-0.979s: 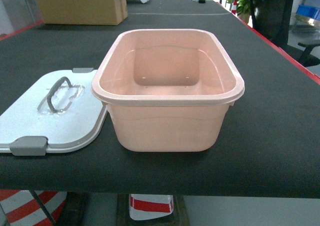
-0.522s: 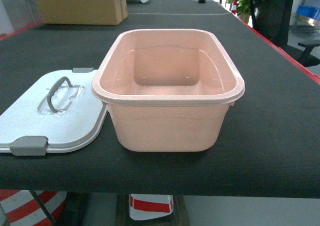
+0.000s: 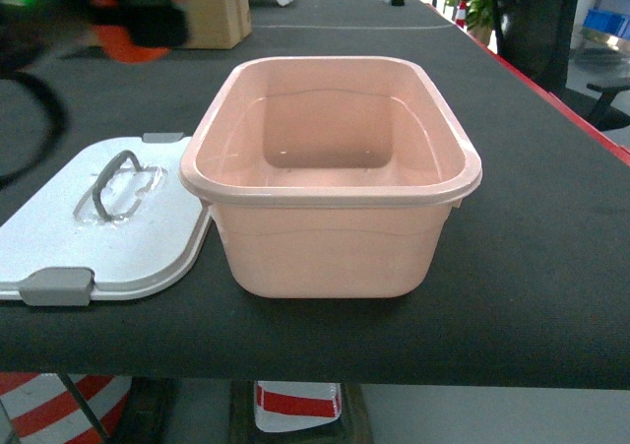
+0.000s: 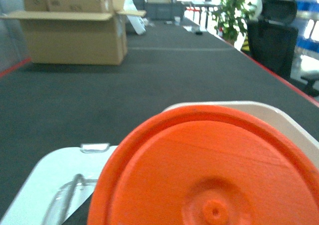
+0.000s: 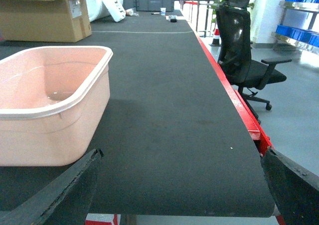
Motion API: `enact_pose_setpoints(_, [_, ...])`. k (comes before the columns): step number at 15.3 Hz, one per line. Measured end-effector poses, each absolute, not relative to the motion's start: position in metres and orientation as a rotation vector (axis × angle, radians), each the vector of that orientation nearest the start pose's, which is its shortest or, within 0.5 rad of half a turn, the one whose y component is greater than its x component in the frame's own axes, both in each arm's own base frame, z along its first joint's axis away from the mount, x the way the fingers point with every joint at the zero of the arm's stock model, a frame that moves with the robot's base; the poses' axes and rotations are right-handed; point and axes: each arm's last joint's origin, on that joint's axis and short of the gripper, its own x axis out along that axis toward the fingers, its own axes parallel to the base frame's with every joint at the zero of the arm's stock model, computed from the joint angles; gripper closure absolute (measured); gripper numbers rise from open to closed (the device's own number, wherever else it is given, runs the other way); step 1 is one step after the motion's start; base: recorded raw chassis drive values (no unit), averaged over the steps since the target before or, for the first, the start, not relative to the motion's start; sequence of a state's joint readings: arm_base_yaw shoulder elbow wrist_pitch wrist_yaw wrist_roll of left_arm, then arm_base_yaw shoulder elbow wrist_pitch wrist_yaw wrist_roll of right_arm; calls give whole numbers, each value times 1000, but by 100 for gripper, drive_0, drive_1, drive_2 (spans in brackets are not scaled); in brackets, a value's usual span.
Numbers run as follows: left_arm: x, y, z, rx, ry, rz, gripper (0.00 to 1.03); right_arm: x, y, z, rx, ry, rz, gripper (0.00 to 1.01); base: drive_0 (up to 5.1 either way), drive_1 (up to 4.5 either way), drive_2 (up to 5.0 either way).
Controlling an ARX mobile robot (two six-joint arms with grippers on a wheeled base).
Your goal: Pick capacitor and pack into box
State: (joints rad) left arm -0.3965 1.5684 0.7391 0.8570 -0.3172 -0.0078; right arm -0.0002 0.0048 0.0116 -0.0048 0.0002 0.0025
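No text can be read; labels on the cardboard cartons [image 4: 75, 30] are blurred.

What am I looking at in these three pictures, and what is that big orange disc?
It is a wheeled robot with two arms. One picture comes from its head, one from each wrist. On the black table stand an open pink box and its white lid beside it. The blurred left arm enters top left carrying something orange, the orange disc filling its wrist view, probably the capacitor. How its tool grips is not visible. The right tool's dark fingers stand wide apart, empty.
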Motion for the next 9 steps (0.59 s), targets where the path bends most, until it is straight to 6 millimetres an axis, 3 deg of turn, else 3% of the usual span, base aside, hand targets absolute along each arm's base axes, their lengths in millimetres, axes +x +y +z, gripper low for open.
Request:
enact_pose_setpoints(2, [345,-146,222,-8,34,-111,60,97,0,167,2,-2,0,3,0,0,0])
enact_pose_setpoints(5, [387,-180,209,4,82,-145,60,97,0,167,2,-2,0,3,0,0,0])
enact_pose_setpoints(6, [391,-185,199,-3,110,-156,60,97,0,167,2,-2,0,3,0,0,0])
enact_pose_setpoints(9, [392,-186,194,-11,118,-163,50,97,0,167,2,-2,0,3,0,0,0])
